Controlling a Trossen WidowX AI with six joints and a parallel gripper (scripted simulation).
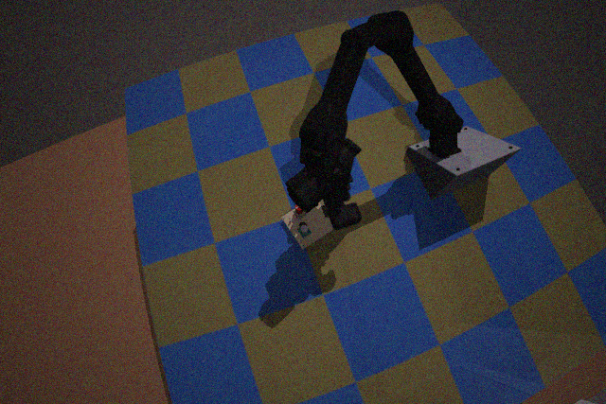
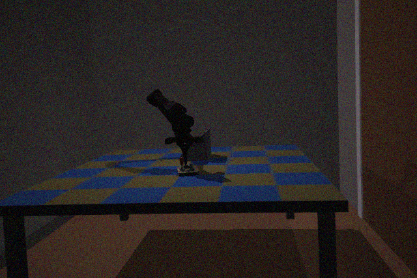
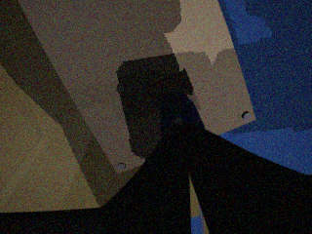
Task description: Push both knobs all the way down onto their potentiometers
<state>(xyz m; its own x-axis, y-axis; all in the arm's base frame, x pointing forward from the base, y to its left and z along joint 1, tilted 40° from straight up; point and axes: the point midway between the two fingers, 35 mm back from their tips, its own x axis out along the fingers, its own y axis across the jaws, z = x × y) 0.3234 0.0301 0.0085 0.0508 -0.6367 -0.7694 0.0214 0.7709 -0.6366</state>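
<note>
circuit board (image 1: 312,237) (image 2: 187,171) (image 3: 221,83), pale and small, is standing on the blue-and-yellow checkered desk (image 1: 377,325) (image 2: 249,192), away from the edges. a black arm (image 1: 342,74) (image 2: 173,114) is rising from a light grey stand (image 1: 487,148) (image 2: 206,143), bending over and reaching down to the board. its fingers (image 2: 185,164) are pressing together with nothing between them, their tips pointing down at the board, over a dark part (image 3: 141,107); whether they are touching it, i cannot tell. a small red part (image 1: 298,209) (image 2: 181,160) is sitting near one edge of the board. shadow is hiding how far down the knobs are sitting.
</note>
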